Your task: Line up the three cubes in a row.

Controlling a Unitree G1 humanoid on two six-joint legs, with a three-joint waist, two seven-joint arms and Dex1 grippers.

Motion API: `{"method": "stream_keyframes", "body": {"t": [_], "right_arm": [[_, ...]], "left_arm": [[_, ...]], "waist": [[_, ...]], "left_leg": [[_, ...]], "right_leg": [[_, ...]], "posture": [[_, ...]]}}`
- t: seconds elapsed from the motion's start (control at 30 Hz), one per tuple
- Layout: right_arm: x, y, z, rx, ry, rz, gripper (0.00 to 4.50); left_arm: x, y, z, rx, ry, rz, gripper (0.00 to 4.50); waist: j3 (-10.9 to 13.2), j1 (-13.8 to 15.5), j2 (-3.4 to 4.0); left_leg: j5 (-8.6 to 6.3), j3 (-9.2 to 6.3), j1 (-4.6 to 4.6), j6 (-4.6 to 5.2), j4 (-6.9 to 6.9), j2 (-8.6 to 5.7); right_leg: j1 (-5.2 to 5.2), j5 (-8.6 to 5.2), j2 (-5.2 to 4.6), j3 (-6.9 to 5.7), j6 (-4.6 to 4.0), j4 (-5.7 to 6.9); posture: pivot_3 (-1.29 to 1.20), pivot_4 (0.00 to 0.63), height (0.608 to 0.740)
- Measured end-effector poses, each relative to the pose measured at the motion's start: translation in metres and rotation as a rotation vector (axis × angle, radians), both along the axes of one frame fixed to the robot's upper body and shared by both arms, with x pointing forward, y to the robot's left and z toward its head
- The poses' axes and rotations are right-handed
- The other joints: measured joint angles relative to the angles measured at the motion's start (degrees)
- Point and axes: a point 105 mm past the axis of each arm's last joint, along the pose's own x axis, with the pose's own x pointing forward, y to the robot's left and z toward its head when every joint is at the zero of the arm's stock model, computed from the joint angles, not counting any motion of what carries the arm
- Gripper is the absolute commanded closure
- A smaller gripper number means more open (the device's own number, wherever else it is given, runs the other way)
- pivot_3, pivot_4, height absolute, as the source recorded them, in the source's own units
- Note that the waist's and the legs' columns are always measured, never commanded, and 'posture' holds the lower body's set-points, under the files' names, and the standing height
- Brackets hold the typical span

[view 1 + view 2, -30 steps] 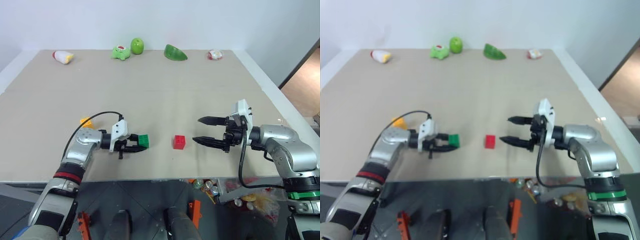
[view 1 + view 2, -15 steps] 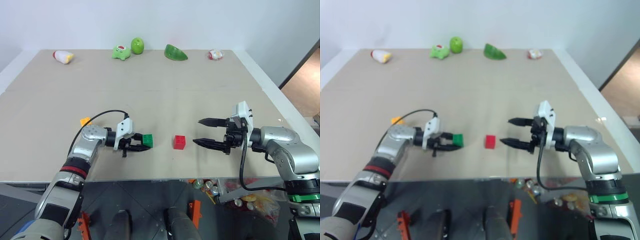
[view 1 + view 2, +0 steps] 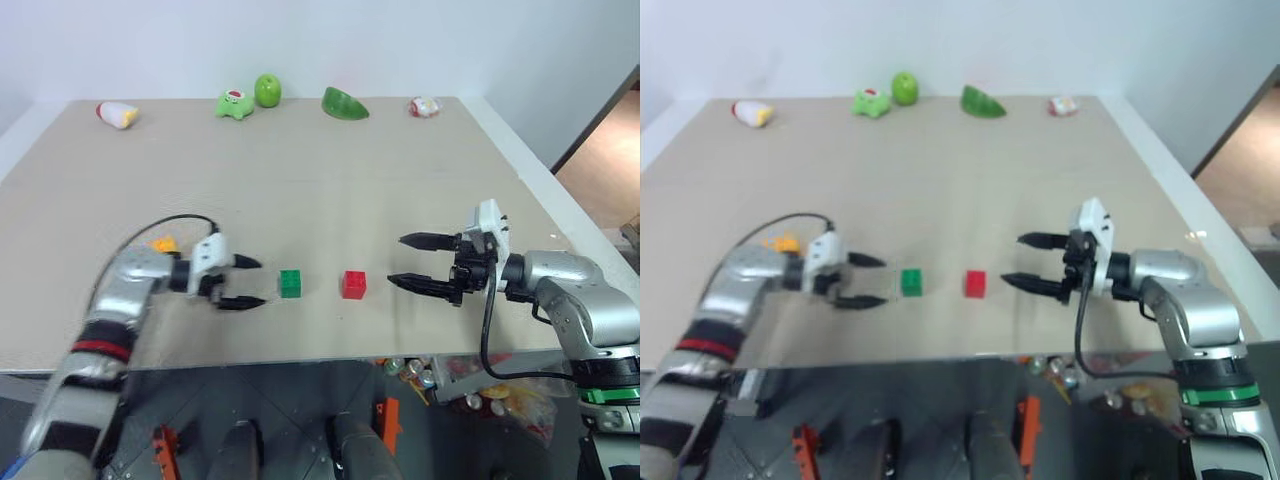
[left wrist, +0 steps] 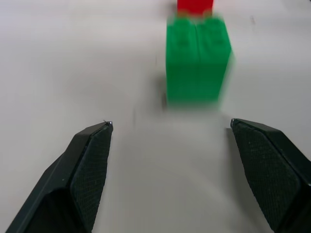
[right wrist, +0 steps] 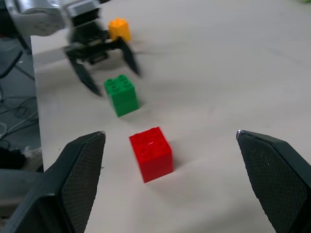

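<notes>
Along table's (image 3: 420, 180) far edge, green toys (image 3: 345, 103), white-red toys (image 3: 116, 114)

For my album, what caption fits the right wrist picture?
Open right gripper facing a red cube, green cube and yellow cube.

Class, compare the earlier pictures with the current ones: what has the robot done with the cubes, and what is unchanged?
The left gripper let go of the green cube, leaving it beside the red cube, and drew back toward the robot's left, fingers open. The red cube, the yellow-orange cube and the open right gripper stayed put.
</notes>
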Motion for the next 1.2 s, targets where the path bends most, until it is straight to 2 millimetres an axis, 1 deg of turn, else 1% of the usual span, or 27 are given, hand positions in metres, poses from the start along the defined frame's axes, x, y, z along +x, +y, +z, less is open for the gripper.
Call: {"method": "stream_keyframes", "body": {"t": [0.03, 0.07, 0.1, 0.13, 0.2, 0.3, 0.4, 0.47, 0.57, 0.63, 0.7, 0.8, 0.93, 1.07, 1.13, 1.2], "right_arm": [[0.002, 0.001, 0.004, 0.002, -0.012, 0.005, 0.00], [0.003, 0.000, 0.006, 0.002, -0.016, 0.005, 0.00], [0.004, 0.002, 0.010, 0.006, -0.028, 0.017, 0.00], [0.005, 0.003, 0.012, 0.007, -0.037, 0.023, 0.00], [0.010, 0.014, 0.021, 0.022, -0.075, 0.047, 0.00], [0.021, 0.038, 0.030, 0.047, -0.130, 0.063, 0.00], [0.027, 0.063, 0.027, 0.055, -0.141, 0.092, 0.00], [0.027, 0.074, 0.024, 0.057, -0.137, 0.128, 0.00], [0.025, 0.088, 0.024, 0.054, -0.134, 0.188, 0.00], [0.022, 0.092, 0.023, 0.050, -0.130, 0.225, 0.00], [0.018, 0.097, 0.020, 0.045, -0.120, 0.262, 0.00], [0.014, 0.100, 0.017, 0.034, -0.108, 0.299, 0.00], [0.014, 0.100, 0.017, 0.033, -0.109, 0.303, 0.00], [0.013, 0.098, 0.015, 0.032, -0.104, 0.293, 0.00], [0.012, 0.097, 0.014, 0.031, -0.105, 0.291, 0.00], [0.011, 0.095, 0.013, 0.029, -0.106, 0.279, 0.00]], "left_arm": [[-0.012, 0.017, 0.001, 0.007, 0.019, 0.039, 0.49], [-0.017, 0.024, 0.000, 0.011, 0.034, 0.058, 0.49], [-0.024, 0.028, 0.000, 0.004, 0.042, 0.080, 0.49], [-0.029, 0.029, 0.001, -0.006, 0.048, 0.088, 0.49], [-0.038, 0.028, 0.004, -0.061, 0.051, 0.136, 0.49], [-0.045, 0.029, 0.027, -0.199, 0.001, 0.269, 0.49], [-0.050, 0.037, 0.049, -0.362, -0.057, 0.436, 0.49], [-0.052, 0.049, 0.052, -0.434, -0.070, 0.559, 0.49], [-0.056, 0.075, 0.043, -0.493, -0.085, 0.759, 0.49], [-0.059, 0.087, 0.037, -0.509, -0.085, 0.847, 0.49], [-0.064, 0.095, 0.031, -0.515, -0.087, 0.900, 0.49], [-0.069, 0.100, 0.021, -0.484, -0.080, 0.920, 0.49], [-0.068, 0.107, 0.012, -0.398, -0.073, 0.891, 0.49], [-0.054, 0.119, 0.004, -0.296, -0.060, 0.844, 0.49], [-0.047, 0.125, 0.001, -0.284, -0.057, 0.843, 0.49], [-0.038, 0.127, -0.001, -0.288, -0.053, 0.837, 0.49]], "waist": [[0.0, -0.3, 0.00], [0.0, -0.2, 0.01], [0.0, -0.2, 0.01], [0.0, -0.1, 0.01], [0.0, -0.1, 0.00], [0.0, -0.2, -0.03], [0.0, -0.3, -0.03], [0.0, -0.2, -0.03], [0.0, -0.2, -0.03], [0.0, -0.2, -0.06], [0.0, -0.1, -0.07], [0.0, -0.1, -0.07], [0.0, -0.1, -0.08], [0.0, -0.2, -0.07], [0.0, -0.2, -0.08], [0.0, -0.2, -0.08]], "left_leg": [[0.00, 0.05, 0.00, 0.00, -0.06, 0.02], [0.00, 0.05, 0.03, 0.00, -0.07, 0.00], [0.00, 0.07, 0.02, 0.00, -0.07, 0.01], [0.00, 0.06, 0.03, 0.00, -0.05, 0.00], [0.00, 0.15, 0.01, 0.00, -0.03, 0.03], [0.01, 0.27, 0.03, 0.00, 0.00, 0.10], [0.01, 0.37, 0.08, 0.00, -0.02, 0.14], [0.01, 0.39, 0.08, 0.01, -0.03, 0.16], [0.01, 0.42, 0.06, 0.00, -0.05, 0.16], [0.00, 0.43, 0.05, -0.01, -0.06, 0.16], [0.00, 0.43, 0.05, -0.01, -0.06, 0.15], [0.00, 0.49, 0.06, -0.02, -0.05, 0.15], [-0.01, 0.53, 0.07, -0.02, -0.05, 0.19], [-0.01, 0.62, 0.06, -0.03, -0.06, 0.23], [-0.01, 0.68, 0.05, -0.03, -0.05, 0.26], [-0.01, 0.74, 0.04, -0.03, -0.07, 0.29]], "right_leg": [[-0.04, -0.02, -0.02, 0.00, -0.02, -0.01], [0.00, -0.04, -0.05, -0.01, -0.04, -0.01], [-0.03, -0.07, -0.05, -0.01, -0.06, -0.01], [0.02, -0.07, -0.07, -0.04, -0.07, -0.01], [-0.01, -0.07, -0.11, -0.04, -0.08, -0.02], [-0.02, -0.07, -0.13, -0.04, -0.08, -0.03], [-0.02, -0.07, -0.12, -0.03, -0.09, -0.03], [-0.02, -0.06, -0.10, -0.03, -0.09, -0.03], [-0.03, -0.06, -0.11, -0.03, -0.09, -0.03], [-0.03, -0.06, -0.10, -0.03, -0.09, -0.04], [-0.03, -0.08, -0.12, -0.03, -0.11, -0.05], [-0.05, -0.10, -0.14, -0.02, -0.15, -0.08], [-0.11, -0.07, -0.13, -0.03, -0.24, -0.08], [-0.17, -0.02, -0.16, -0.05, -0.31, -0.09], [-0.19, -0.01, -0.17, -0.05, -0.33, -0.11], [-0.20, -0.01, -0.18, -0.05, -0.33, -0.10]], "posture": [[0.00, 0.150, 0.733], [0.00, 0.150, 0.733], [0.00, 0.150, 0.733], [0.00, 0.150, 0.733], [0.00, 0.150, 0.733], [0.00, 0.150, 0.733], [0.00, 0.150, 0.733], [0.00, 0.150, 0.733], [0.00, 0.150, 0.733], [0.00, 0.150, 0.733], [0.00, 0.150, 0.733], [0.00, 0.150, 0.733], [0.00, 0.150, 0.733], [0.00, 0.150, 0.733], [0.00, 0.150, 0.733], [0.00, 0.150, 0.733]]}}
